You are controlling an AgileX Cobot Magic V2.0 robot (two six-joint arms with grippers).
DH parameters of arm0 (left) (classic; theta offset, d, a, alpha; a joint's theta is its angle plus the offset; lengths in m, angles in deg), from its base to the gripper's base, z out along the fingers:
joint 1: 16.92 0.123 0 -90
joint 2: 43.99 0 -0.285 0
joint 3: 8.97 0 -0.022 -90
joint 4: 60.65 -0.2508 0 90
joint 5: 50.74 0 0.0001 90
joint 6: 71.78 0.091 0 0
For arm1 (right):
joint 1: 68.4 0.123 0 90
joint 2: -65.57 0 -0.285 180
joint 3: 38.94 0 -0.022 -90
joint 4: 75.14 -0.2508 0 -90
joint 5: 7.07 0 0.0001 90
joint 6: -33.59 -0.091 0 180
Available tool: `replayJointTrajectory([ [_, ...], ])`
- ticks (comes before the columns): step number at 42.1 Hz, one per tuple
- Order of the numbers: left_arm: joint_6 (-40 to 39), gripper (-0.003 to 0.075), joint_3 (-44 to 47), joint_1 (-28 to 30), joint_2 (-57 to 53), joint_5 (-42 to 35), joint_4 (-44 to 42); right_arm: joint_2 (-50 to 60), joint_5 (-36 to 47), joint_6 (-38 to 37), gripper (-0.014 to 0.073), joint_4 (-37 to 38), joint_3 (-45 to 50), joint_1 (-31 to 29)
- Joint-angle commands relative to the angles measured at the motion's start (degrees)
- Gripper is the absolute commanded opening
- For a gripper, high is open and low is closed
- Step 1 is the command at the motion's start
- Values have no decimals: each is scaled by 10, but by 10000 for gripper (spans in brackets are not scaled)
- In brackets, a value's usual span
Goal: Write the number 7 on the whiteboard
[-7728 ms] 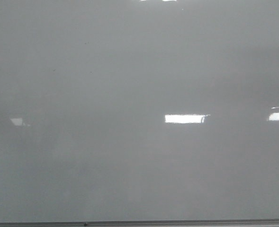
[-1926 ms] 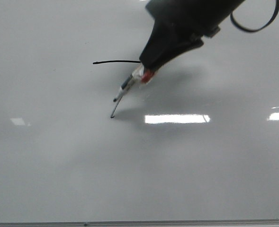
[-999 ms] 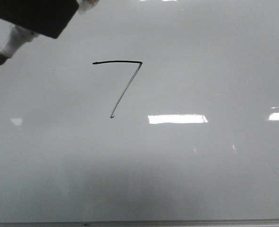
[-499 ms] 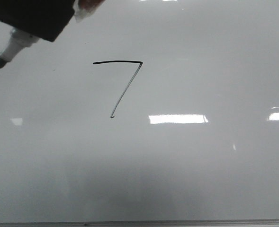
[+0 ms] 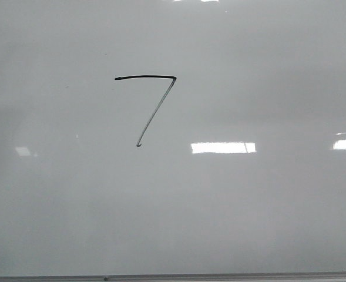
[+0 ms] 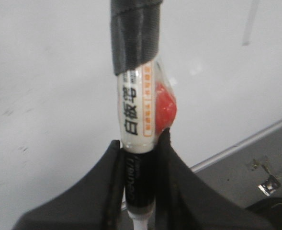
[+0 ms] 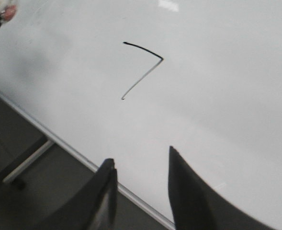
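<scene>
Marker lifted clear of my front view, left gripper [image 6: 140,158] clamping the white-barrelled marker [image 6: 138,120] off the glossy pale whiteboard [image 5: 249,223] so the thin black number 7 [image 5: 152,100] stays clean; right gripper [image 7: 141,184] gapes empty

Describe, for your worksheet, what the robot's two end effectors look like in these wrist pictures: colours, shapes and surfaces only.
The left end effector has two matte black fingers, broad at the base and curving inward to narrow tips. The right end effector also has two black fingers, flat and blade-like, tapering to pointed tips, with a slight sheen along the edges. No cables, markings or labels show on either one.
</scene>
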Motion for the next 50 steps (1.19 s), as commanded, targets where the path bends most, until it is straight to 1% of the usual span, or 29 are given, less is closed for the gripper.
replayJointTrajectory([
  [1, -10, -20, 12, 75, -3, -67, 1, 58, 80, -26, 189, -19, 50, -17],
  [3, -10, -20, 29, 102, -2, -86, 1, 77, 92, -26, 145, -19, 76, -18],
  [5, -10, -20, 47, 133, -1, -124, 1, 95, 102, -26, 94, -19, 98, -18],
  [8, -10, -20, 73, 162, -1, -178, 11, 114, 114, -26, 13, -19, 121, -18],
  [11, -10, -20, 96, 178, -1, -231, 42, 124, 124, -25, -67, -19, 136, -18],
  [12, -10, -20, 104, 180, -1, -253, 50, 125, 127, -25, -74, -19, 139, -18],
  [18, -10, -20, 127, 180, 22, -342, 74, 126, 136, -25, -69, -19, 140, -18],
  [32, -10, -20, 127, 180, 180, -489, 77, 126, 134, -25, -69, -19, 140, -18],
  [42, -10, -20, 123, 180, 238, -530, 77, 125, 134, -25, -69, -19, 140, -18],
  [50, -10, -19, 120, 180, 251, -536, 77, 125, 130, -25, -69, -19, 140, -18],
])
